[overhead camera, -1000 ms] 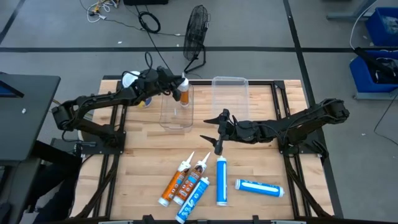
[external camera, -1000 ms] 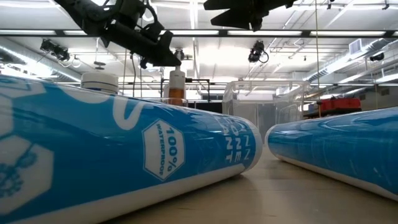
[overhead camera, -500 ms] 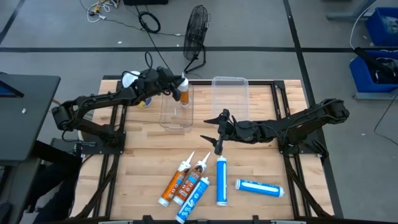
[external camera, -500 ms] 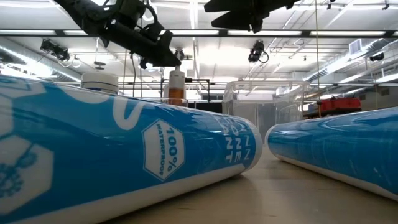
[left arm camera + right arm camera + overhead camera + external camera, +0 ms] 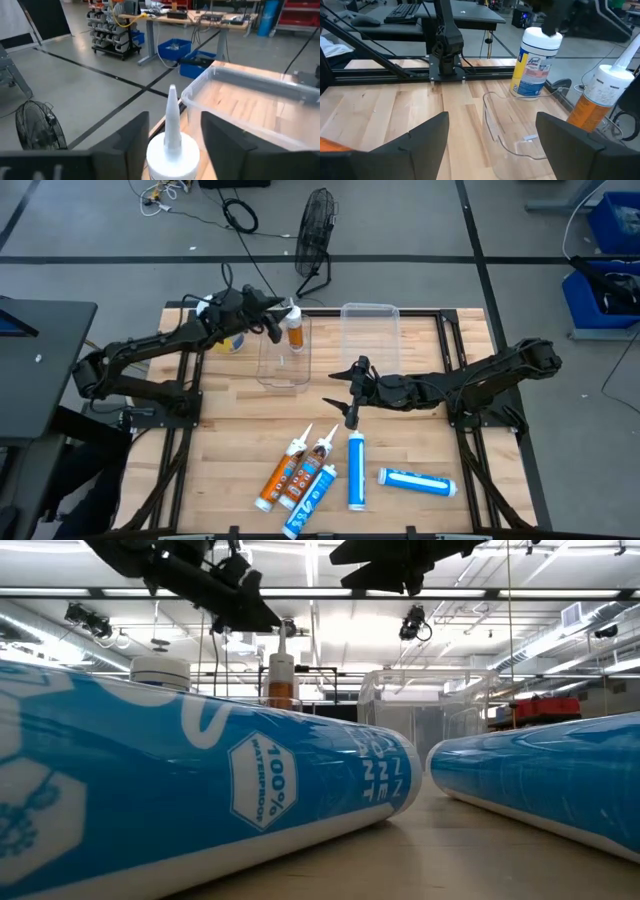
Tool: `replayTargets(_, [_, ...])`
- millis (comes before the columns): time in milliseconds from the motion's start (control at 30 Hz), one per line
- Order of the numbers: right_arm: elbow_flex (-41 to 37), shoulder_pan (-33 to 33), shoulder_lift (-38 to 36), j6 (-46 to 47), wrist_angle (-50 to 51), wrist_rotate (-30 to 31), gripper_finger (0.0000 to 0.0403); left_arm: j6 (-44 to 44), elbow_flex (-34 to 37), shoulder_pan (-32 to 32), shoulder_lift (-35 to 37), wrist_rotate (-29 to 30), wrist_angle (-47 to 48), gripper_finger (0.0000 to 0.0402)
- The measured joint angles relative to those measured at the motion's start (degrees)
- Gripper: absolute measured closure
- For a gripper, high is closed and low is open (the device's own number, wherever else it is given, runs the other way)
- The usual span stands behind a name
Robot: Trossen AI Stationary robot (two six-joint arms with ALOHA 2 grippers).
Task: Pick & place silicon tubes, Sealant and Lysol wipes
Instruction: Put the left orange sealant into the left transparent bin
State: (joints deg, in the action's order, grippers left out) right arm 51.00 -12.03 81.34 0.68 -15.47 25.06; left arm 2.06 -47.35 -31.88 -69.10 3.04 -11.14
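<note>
1. On our wooden tabletop (image 5: 230, 440), the orange sealant tube (image 5: 294, 332) stands upright in the clear plastic bin (image 5: 283, 370).
2. Our left gripper (image 5: 272, 328) hangs beside it, fingers (image 5: 227, 145) apart, letting go.
3. Our right gripper (image 5: 350, 392) waits, fingers wide, above the lying blue tubes (image 5: 356, 471).
4. The yellow-and-blue Lysol wipes canister (image 5: 536, 62) stands beside the bin.

The high view looks down at a slant on the whole counter (image 5: 400, 445). The low view sits at counter height, pressed close against a blue tube (image 5: 200, 800), facing the room. Each wrist view looks forward past its own fingers; both share the orange tube (image 5: 172, 145) standing between the fingers in the left view and at the right edge in the right view.
</note>
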Motion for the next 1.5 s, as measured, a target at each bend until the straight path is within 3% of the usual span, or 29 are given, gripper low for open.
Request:
replayTargets(167, [-0.02, -0.63, 0.0, 0.26, 1.83, 0.0, 0.0099, -3.27, -0.02, 2.63, 6.6, -0.8, 10.96, 0.0175])
replayTargets(400, [-0.02, -1.65, 0.0, 0.35, 3.64, 0.0, 0.0099, -14.32, -0.02, 11.77, 13.43, -2.21, 24.52, 0.0178])
replayTargets(633, [-0.02, -1.97, 0.0, 0.49, 5.45, 0.0, 0.0099, -25.62, -0.09, 25.64, 12.18, -2.63, 34.51, 0.0178])
replayTargets(833, [-0.02, -1.96, 0.0, 1.45, 7.63, 0.02, 0.0099, -40.48, -0.05, 36.42, 9.15, -2.1, 41.75, 0.0179])
replayTargets(1267, [-0.02, -1.91, 0.0, 2.67, 14.62, 3.06, 0.0099, -73.28, -0.04, 58.34, -4.48, -0.88, 38.44, 0.0179])
replayTargets(1500, [-0.02, -1.91, 0.0, 2.91, 16.88, 3.06, 0.0099, -80.71, -0.05, 64.92, -9.08, 4.76, 30.15, 0.0179])
